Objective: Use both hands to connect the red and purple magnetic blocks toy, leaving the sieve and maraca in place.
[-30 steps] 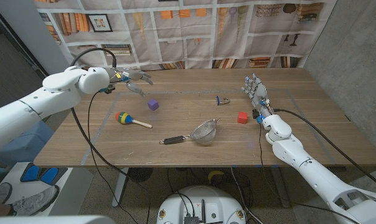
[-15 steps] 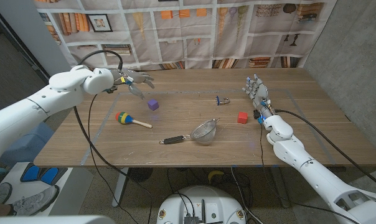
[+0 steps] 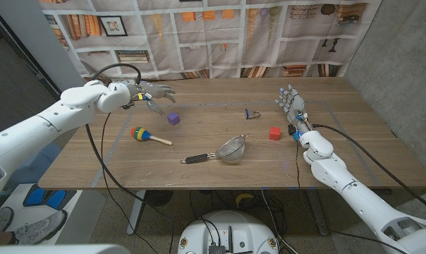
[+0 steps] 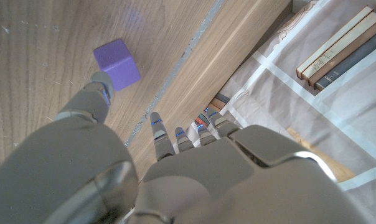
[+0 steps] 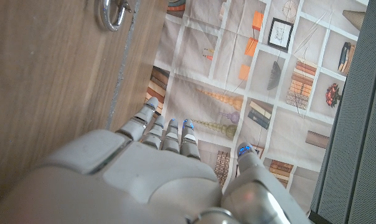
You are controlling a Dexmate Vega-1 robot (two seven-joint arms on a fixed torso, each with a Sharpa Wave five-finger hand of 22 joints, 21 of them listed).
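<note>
**Blocks apart, both hands empty**

Left hand [image 3: 151, 92] hovers with fingers spread, holding nothing, just left of the small purple cube block [image 3: 173, 118]. Nearer lies the multicoloured wooden-handled maraca [image 3: 144, 135], then the metal mesh sieve [image 3: 229, 150]. The red cube block [image 3: 274, 132] sits right of centre, beside the released, upright right hand [image 3: 290, 102]

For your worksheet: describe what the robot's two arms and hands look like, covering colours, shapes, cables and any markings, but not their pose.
Both arms have smooth, rounded white shells. A black cable loops loosely along the left arm, and another black cable trails beside the right arm. The left hand and right hand are grey metallic, with slim jointed fingers carrying small blue markings. Small coloured fittings sit at each wrist.
</note>
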